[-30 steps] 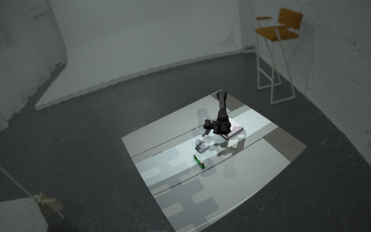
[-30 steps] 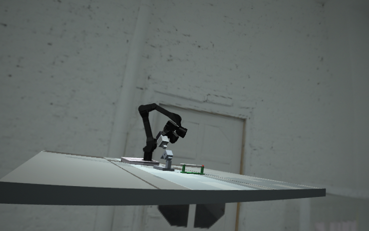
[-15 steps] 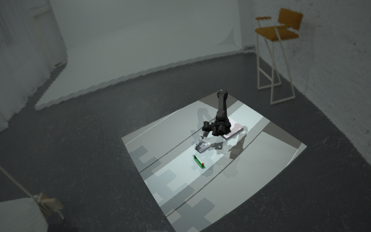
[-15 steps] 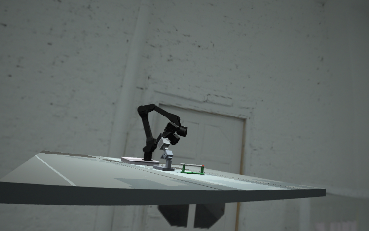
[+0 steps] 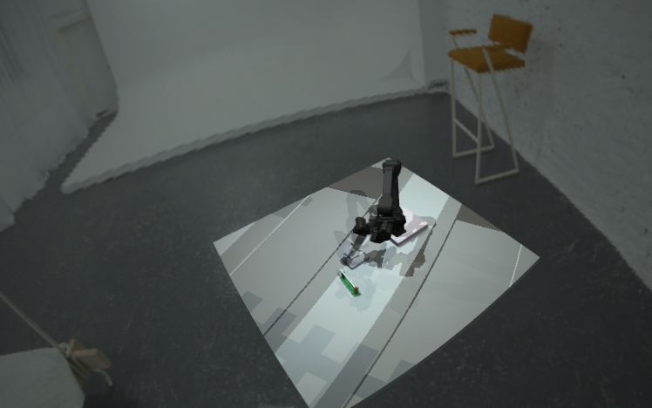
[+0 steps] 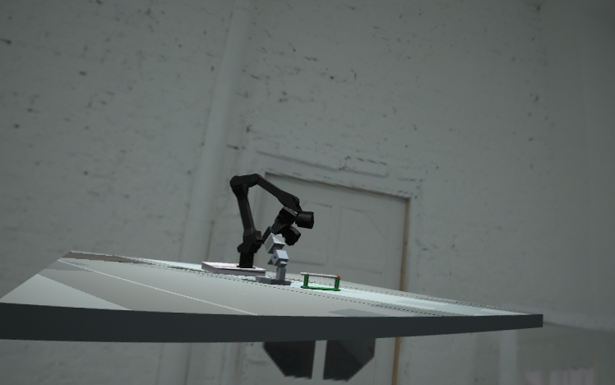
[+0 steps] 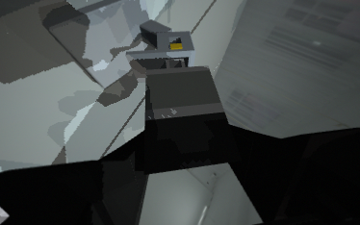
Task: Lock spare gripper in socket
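One skewed push by your hand (image 5: 361, 232) (image 6: 277, 234) (image 7: 187, 132), gripping the spare (image 5: 356, 241) (image 6: 275, 243) (image 7: 180, 88), could jam it against the socket (image 5: 349, 250) (image 6: 279, 257) (image 7: 165, 41) below.

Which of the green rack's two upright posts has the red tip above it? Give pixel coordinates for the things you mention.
The post (image 5: 356, 292) (image 6: 336, 284) farther from the grey mount (image 5: 356, 262) (image 6: 273, 280) (image 7: 188, 41); the nearer post (image 5: 341, 275) (image 6: 306, 280) has no red tip (image 5: 356, 289) (image 6: 338, 276).
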